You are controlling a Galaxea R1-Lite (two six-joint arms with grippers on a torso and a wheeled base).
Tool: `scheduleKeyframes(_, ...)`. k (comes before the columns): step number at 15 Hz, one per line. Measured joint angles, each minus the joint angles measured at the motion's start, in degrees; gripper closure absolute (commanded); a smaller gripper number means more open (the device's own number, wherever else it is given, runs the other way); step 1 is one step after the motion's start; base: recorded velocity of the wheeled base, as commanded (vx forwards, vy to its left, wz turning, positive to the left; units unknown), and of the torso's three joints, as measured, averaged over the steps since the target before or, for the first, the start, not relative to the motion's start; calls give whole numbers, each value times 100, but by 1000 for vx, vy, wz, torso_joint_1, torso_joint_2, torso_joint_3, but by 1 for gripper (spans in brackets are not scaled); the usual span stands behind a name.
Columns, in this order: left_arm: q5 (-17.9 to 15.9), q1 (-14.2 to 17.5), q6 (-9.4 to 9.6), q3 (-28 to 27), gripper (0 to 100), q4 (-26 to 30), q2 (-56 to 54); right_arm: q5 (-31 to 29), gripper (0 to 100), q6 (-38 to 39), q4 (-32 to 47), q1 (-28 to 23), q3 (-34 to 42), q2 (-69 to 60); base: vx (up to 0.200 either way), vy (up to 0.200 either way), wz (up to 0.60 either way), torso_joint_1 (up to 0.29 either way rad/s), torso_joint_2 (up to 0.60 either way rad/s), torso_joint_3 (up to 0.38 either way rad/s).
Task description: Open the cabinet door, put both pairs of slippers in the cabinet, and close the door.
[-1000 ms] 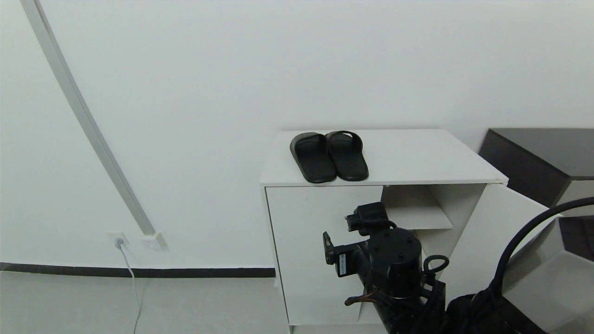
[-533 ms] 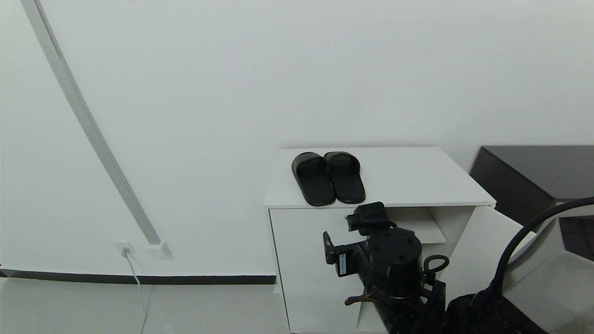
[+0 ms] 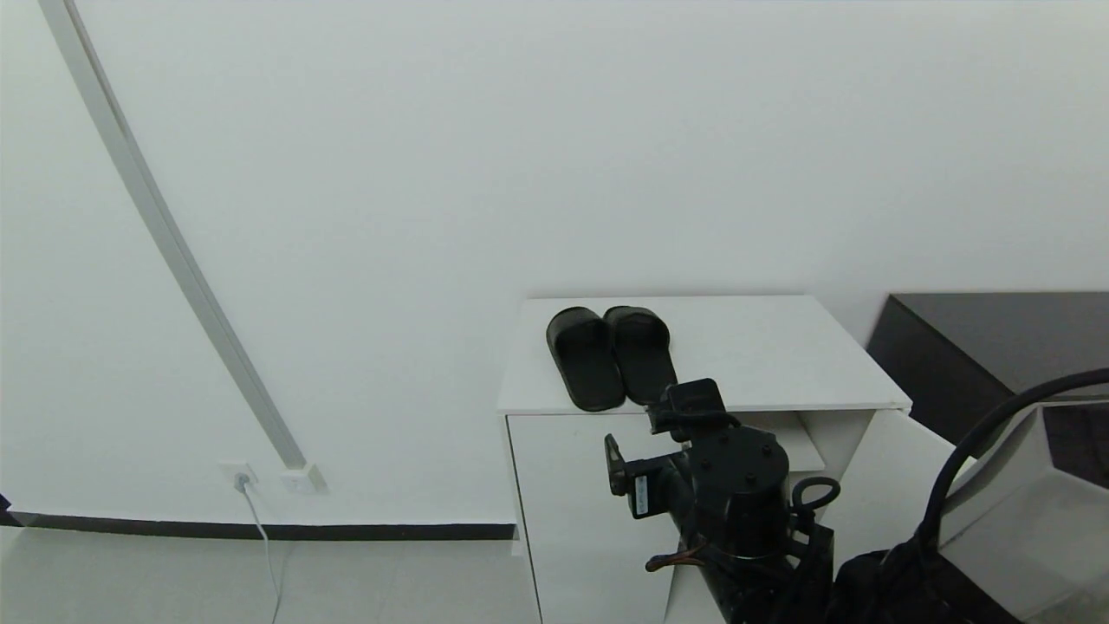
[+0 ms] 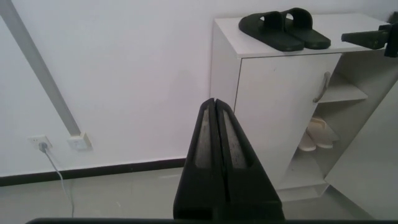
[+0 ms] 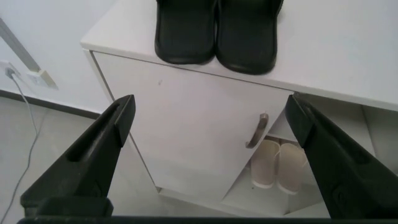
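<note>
Black slippers side by side on cabinet top, just above & fwd of right jaws, long axis toward them. Right jaws spread wide, nearer; left jaws pressed together, further off. Pale slippers below right jaws, inside cabinet.

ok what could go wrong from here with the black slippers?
1. The black slippers lie touching near the front edge of the cabinet top; the open right tool may grip just one and knock its mate off.
2. The open door juts out on the right; the tool could hit it coming down.
</note>
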State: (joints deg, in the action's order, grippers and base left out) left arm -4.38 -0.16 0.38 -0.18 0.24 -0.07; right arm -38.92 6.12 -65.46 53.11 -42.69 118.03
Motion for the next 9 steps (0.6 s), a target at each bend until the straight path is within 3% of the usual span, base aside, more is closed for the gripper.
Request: scheduleKeyframes(9,-2,0,16,0,100,0,0,332,0,-189,156,-52,-279,-34,0,0,0,0,0,0)
